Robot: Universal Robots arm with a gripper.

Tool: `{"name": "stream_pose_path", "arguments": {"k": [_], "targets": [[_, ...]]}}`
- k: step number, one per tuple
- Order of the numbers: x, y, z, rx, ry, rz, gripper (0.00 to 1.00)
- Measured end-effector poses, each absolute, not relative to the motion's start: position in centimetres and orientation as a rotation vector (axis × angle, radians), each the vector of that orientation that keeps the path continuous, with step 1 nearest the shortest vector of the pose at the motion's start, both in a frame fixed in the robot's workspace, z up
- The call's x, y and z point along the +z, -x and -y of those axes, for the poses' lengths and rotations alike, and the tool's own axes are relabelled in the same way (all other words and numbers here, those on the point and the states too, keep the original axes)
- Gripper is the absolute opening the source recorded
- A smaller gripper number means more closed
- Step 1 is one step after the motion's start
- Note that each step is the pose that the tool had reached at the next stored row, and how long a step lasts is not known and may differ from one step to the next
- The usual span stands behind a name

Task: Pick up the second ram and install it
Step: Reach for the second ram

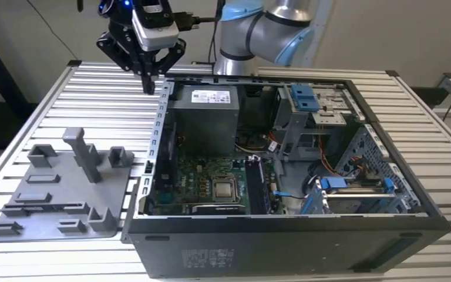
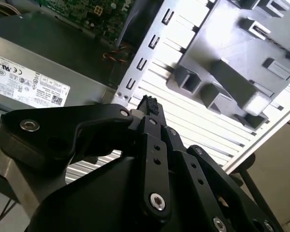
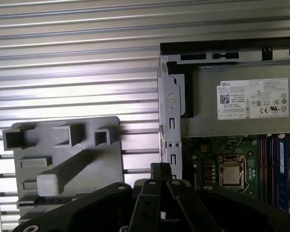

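Exterior view gives us the black two-finger gripper (image 1: pixel 148 82) hanging over the slatted aluminium table (image 1: pixel 92 111), just beside the open black computer case (image 1: pixel 288 220). Its jaws are together, with nothing between them. We take the thin dark strip standing on edge in the long slot of the grey plastic fixture plate (image 1: pixel 117 179) for the second ram (image 1: pixel 45 206), though we cannot be sure. It lies well apart from the jaws, at the plate's opposite end. We judge a good pick needs the jaws spread and squared across the stick's flat faces near its middle, then a straight lift.
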State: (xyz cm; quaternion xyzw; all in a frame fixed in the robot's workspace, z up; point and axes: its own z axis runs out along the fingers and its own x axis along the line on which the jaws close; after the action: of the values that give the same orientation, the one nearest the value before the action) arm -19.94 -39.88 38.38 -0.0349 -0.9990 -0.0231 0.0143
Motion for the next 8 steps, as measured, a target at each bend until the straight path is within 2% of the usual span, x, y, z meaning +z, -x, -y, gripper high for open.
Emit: {"name": "stream_pose_path", "arguments": {"k": [8], "targets": [[38.14, 20.31, 39.88, -0.072, 0.109, 3.106, 0.11]]}}
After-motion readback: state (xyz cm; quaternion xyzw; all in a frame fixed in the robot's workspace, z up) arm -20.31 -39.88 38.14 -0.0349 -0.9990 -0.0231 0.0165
